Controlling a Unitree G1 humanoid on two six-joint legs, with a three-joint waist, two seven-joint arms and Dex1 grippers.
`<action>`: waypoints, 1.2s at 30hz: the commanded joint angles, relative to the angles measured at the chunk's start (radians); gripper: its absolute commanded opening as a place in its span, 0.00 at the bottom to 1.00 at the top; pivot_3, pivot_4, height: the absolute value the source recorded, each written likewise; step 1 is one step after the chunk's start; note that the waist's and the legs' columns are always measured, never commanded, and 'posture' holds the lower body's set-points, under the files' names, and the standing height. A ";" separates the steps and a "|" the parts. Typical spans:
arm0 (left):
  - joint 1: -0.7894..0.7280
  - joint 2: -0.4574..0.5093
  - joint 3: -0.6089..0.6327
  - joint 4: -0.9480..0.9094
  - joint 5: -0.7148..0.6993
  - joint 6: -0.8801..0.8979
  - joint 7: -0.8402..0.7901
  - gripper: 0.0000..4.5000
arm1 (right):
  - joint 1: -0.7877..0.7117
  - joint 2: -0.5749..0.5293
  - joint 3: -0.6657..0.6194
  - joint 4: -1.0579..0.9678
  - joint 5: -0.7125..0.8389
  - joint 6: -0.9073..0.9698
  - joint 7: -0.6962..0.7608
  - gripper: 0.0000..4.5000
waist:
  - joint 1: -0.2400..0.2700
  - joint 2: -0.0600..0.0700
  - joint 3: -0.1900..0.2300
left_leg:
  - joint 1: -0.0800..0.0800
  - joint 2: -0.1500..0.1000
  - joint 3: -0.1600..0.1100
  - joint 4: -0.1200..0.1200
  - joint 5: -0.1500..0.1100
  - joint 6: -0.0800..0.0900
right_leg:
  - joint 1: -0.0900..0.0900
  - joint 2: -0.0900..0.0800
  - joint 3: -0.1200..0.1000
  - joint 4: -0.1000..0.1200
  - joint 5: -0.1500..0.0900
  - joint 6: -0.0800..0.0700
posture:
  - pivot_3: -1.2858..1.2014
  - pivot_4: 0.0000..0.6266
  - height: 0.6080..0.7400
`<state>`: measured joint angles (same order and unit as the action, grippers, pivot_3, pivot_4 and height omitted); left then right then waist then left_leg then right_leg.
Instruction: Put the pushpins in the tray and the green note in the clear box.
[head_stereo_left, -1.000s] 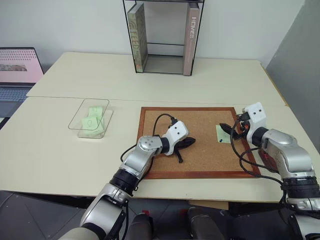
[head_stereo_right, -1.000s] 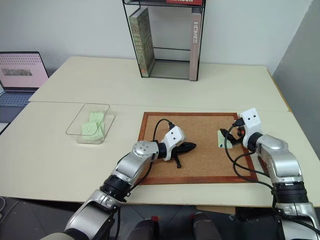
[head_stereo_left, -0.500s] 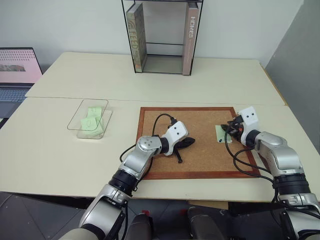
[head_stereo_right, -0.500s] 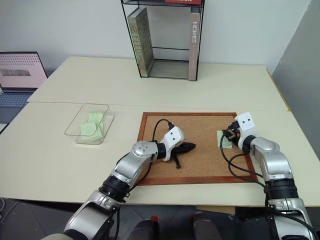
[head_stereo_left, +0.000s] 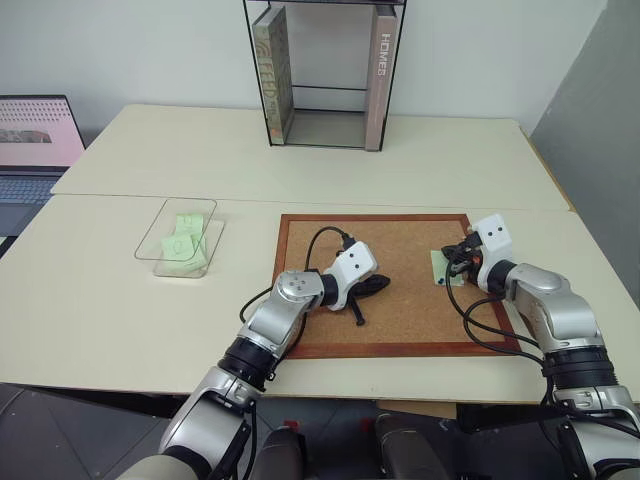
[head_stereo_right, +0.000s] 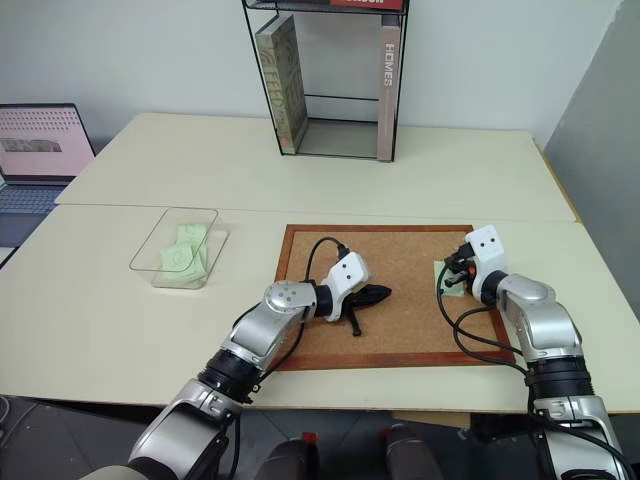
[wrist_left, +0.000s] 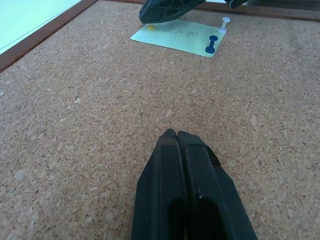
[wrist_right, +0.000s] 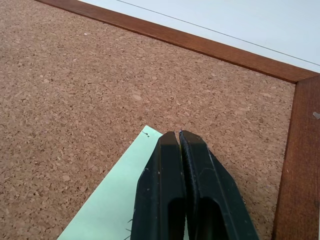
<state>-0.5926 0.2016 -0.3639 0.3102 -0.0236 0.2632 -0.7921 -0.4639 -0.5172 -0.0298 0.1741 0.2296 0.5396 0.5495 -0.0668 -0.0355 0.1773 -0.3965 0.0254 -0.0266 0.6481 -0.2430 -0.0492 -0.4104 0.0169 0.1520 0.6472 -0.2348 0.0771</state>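
Observation:
The green note (head_stereo_left: 438, 267) lies flat at the right side of the cork board. Three pushpins stand on it: a blue one (wrist_left: 211, 46), a white one (wrist_left: 224, 22) and a yellow one (wrist_left: 150, 27). My right gripper (head_stereo_left: 448, 263) is shut, its tips low over the note's edge near the yellow pin. Whether anything is pinched between them I cannot tell. My left gripper (head_stereo_left: 375, 285) is shut and empty, resting on the middle of the board. The clear box (head_stereo_left: 150, 236), with green slips inside, sits to the left. The tray is out of view.
The wood-framed cork board (head_stereo_left: 400, 315) covers the table's near middle. A black wire book stand (head_stereo_left: 325, 80) with books stands at the back. A laptop (head_stereo_left: 30, 140) sits at the far left. Bare table lies between the box and the board.
My right gripper's fingers have closed from open over the green note's edge. The left arm has kept still.

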 joint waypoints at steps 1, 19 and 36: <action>-0.002 0.001 -0.009 0.009 0.037 0.045 0.030 0.00 | -0.014 -0.012 -0.072 -0.139 0.044 0.023 -0.011 0.00 | 0.000 0.000 0.000 | 0.000 0.000 0.000 0.000 0.000 0.000 | 0.000 0.000 0.000 0.000 0.000 0.000 | 0.52 0.24 1.00; 0.019 -0.004 -0.026 -0.014 0.046 0.060 0.034 0.00 | 0.267 -0.159 -0.307 -0.519 0.094 0.187 -0.030 0.00 | 0.003 0.000 0.000 | 0.000 0.000 -0.001 -0.001 0.000 0.000 | 0.001 0.000 0.000 -0.002 0.000 0.000 | 0.52 0.24 1.00; -0.001 -0.015 -0.032 0.029 0.063 0.017 0.017 0.00 | 0.624 -0.360 -0.296 -0.501 -0.086 0.094 0.036 0.05 | -0.008 0.001 -0.002 | 0.005 -0.001 0.001 0.000 0.000 0.001 | 0.004 -0.001 0.002 -0.002 -0.004 -0.006 | 0.52 0.24 1.00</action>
<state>-0.5957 0.1904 -0.3759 0.3108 0.0172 0.2749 -0.7723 0.1508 -0.8536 -0.3235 -0.3252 0.1664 0.6561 0.5723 -0.0751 -0.0340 0.1756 -0.3913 0.0248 -0.0255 0.6476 -0.2426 -0.0486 -0.4062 0.0163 0.1535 0.6452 -0.2387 0.0712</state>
